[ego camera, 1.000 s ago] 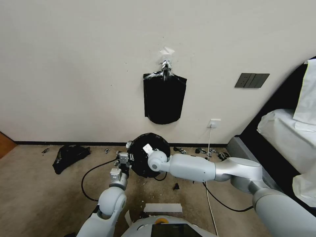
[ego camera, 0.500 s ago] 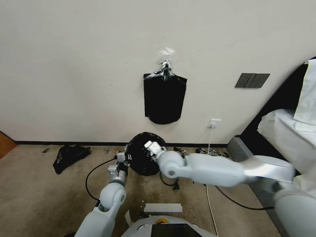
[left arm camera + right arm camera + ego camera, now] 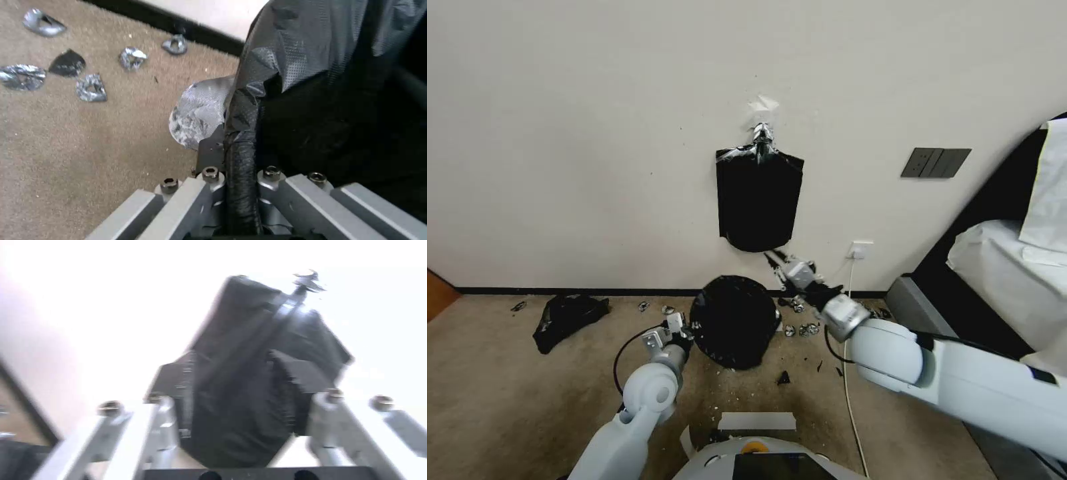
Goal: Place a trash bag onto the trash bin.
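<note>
Nearest, left gripper (image 3: pixel 682 331) clamped on the rim fold of the trash bag (image 3: pixel 735 321) draped over the trash bin on the carpet (image 3: pixel 507 400); farther, right gripper (image 3: pixel 775 257) spread, raised near the clipped black sheaf (image 3: pixel 758 199).

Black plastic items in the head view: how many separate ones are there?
3: the trash bag over the bin by the wall, the flat sheaf clipped to the wall above it, and a squashed heap on the carpet to the left.
</note>
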Tool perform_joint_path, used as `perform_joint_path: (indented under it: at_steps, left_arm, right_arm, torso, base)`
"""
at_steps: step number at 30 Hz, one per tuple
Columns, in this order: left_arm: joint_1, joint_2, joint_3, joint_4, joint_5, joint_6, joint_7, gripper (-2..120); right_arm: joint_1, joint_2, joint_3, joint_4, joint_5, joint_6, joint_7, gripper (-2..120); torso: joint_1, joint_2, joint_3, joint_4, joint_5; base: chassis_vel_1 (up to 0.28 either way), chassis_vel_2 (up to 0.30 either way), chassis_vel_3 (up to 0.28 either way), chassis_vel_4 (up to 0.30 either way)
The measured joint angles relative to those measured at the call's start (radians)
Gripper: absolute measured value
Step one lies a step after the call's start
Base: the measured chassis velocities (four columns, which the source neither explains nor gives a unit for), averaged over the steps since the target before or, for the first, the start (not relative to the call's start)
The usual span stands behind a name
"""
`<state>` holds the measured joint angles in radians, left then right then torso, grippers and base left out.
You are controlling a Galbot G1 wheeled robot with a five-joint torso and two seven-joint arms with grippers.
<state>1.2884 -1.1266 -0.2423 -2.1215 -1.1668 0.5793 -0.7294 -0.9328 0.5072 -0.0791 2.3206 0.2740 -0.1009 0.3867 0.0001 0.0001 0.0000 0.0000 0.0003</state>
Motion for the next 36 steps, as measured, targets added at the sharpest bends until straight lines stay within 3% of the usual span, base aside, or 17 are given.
perform_joint_path:
  at_steps: [5, 10, 14, 36]
  left_arm:
    - [-0.103, 0.021, 0.078, 0.052, -0.110, 0.021, -0.092, 1]
    - [-0.151, 0.025, 0.131, 0.079, -0.181, 0.061, -0.174, 1]
    - [-0.155, 0.026, 0.161, 0.097, -0.183, 0.072, -0.192, 1]
    - [-0.142, 0.003, 0.183, 0.160, -0.104, 0.041, -0.144, 1]
  right_arm:
    - [-0.179, 0.067, 0.155, -0.031, -0.075, 0.039, -0.017, 69]
    - [-0.259, 0.114, 0.221, -0.037, -0.095, 0.051, -0.020, 88]
    - [-0.296, 0.142, 0.250, -0.042, -0.099, 0.054, -0.020, 99]
    - [-0.367, 0.194, 0.287, -0.045, -0.113, 0.066, -0.012, 100]
  torso:
    - [0.000, 0.000, 0.000, -0.0002, 0.0000]
    - [0.000, 0.000, 0.000, -0.0003, -0.0002]
    - [0.000, 0.000, 0.000, 0.0002, -0.0003]
    - [0.000, 0.000, 0.000, 0.0002, 0.0000]
  base:
    - [0.000, 0.000, 0.000, 0.000]
    - [0.000, 0.000, 0.000, 0.000]
    - [0.000, 0.000, 0.000, 0.000]
    - [0.000, 0.000, 0.000, 0.000]
